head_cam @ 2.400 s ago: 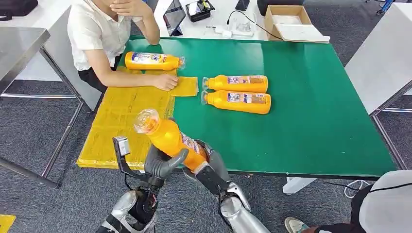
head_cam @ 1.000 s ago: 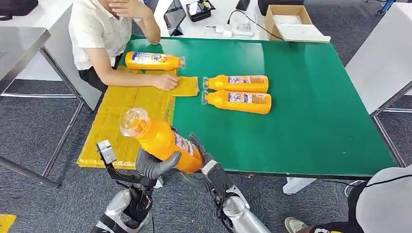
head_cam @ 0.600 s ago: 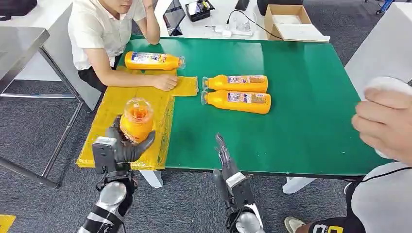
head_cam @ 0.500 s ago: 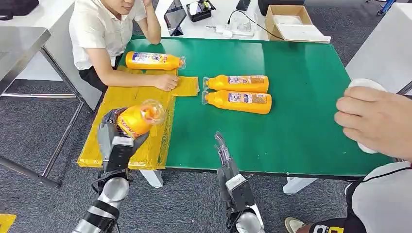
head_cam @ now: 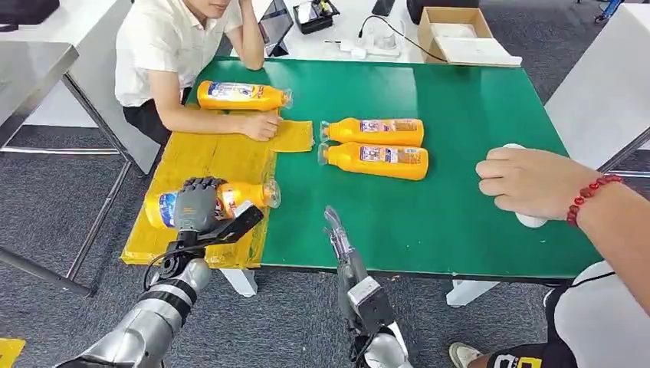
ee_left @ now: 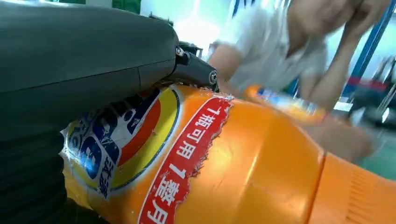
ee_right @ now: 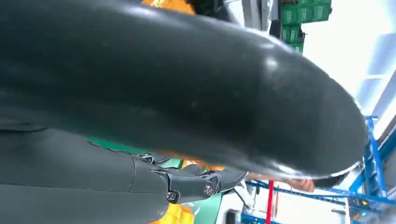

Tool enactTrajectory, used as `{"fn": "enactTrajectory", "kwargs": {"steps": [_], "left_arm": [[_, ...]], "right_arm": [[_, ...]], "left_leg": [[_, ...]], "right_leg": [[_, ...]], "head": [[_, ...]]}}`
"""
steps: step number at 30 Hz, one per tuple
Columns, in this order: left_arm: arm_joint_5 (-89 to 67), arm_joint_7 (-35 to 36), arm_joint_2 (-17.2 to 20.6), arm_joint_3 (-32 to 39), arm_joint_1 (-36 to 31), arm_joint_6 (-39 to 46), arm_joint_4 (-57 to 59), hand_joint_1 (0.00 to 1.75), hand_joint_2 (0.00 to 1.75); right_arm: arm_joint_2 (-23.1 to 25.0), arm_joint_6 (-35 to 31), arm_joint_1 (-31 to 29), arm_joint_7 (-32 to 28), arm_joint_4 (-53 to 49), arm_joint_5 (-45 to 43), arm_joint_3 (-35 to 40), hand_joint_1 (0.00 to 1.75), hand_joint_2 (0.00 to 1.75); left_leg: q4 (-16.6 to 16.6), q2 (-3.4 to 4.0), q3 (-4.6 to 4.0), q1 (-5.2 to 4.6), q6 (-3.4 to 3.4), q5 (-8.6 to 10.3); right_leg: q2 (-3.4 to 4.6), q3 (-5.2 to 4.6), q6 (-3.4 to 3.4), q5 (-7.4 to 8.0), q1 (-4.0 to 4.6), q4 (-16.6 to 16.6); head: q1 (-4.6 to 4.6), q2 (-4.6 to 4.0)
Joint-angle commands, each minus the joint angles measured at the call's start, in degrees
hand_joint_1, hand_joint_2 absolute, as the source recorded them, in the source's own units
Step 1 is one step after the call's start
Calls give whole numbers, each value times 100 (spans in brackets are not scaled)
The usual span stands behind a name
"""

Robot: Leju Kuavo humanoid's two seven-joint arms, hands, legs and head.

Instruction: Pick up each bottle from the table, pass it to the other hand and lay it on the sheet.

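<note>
My left hand (head_cam: 198, 207) grips an orange bottle (head_cam: 239, 194) that lies on its side low over the near part of the yellow sheet (head_cam: 207, 157), cap toward the green table (head_cam: 475, 115). Up close, the bottle (ee_left: 243, 172) shows its label against my left hand (ee_left: 70, 70). Another orange bottle (head_cam: 241, 95) lies at the sheet's far end. Two more bottles (head_cam: 373, 130) (head_cam: 375, 159) lie side by side on the table. My right hand (head_cam: 338, 241) is at the table's near edge, fingers straight and holding nothing; its dark fingers (ee_right: 196, 182) show up close.
A seated person's arm (head_cam: 222, 125) rests on the far part of the sheet. A second person's hand (head_cam: 529, 182) with a red bead bracelet holds a white object at the table's right side. A cardboard box (head_cam: 454, 34) and devices lie beyond the table.
The bottle passed from both hands to my left hand alone, which tipped it onto its side and lowered it over the sheet. My right hand let go and drew back. A person's hand came in at the right.
</note>
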Motion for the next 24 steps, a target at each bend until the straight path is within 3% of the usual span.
{"fn": "enactTrajectory", "kwargs": {"steps": [1, 5, 6, 7, 12, 15, 19, 24], "left_arm": [[38, 356, 41, -204, -686, -511, 1450, 175, 175], [43, 531, 39, -199, -758, -855, 1561, 175, 175], [54, 520, 38, -205, -771, -994, 1581, 105, 175], [-8, 551, 41, -267, -777, -1082, 1586, 2, 175], [179, 324, -41, -186, -746, -1369, 1523, 0, 175], [542, -125, -143, -60, -692, -1709, 1354, 0, 175], [1476, -1220, -250, 89, -535, -2452, 1046, 0, 175], [2279, -1608, -380, -254, -387, -3094, 484, 0, 175]], "right_arm": [[-3, 30, -227, 31, 488, -57, 217, 0, 0], [27, 25, -249, 41, 578, -78, 200, 0, 0], [31, 27, -263, 41, 629, -84, 193, 0, 0], [38, 23, -277, 41, 670, -83, 184, 0, 0], [54, -25, -258, 22, 716, -86, 123, 0, 0], [63, -16, -239, 22, 730, -87, 73, 0, 0], [69, -16, -268, -45, 852, -54, 82, 0, 0], [93, -47, -300, -122, 997, -72, 93, 0, 0]], "left_leg": [[-1, 4, 40, 6, -7, -15], [-3, 3, 51, 5, -10, -16], [-4, 6, 25, 3, -6, -6], [-6, 8, 37, 5, -8, -9], [-6, 2, 37, 0, -4, -3], [-6, 1, 40, 0, -3, -2], [-6, -6, 55, 1, -4, -8], [-7, -12, 48, -3, -4, -4]], "right_leg": [[1, 40, -14, -14, 7, -2], [0, 50, -19, -17, 7, 0], [6, 25, -11, -3, 4, -5], [8, 36, -15, -5, 6, -6], [3, 36, -7, -3, 1, -4], [1, 40, -6, -2, 1, -5], [-4, 58, -10, -9, 2, -7], [-4, 54, -9, -4, -3, -8]], "head": [[-2, 0], [0, 0], [-2, 0], [-2, 0], [-4, 0], [-2, 0], [0, 0], [-2, 0]]}}
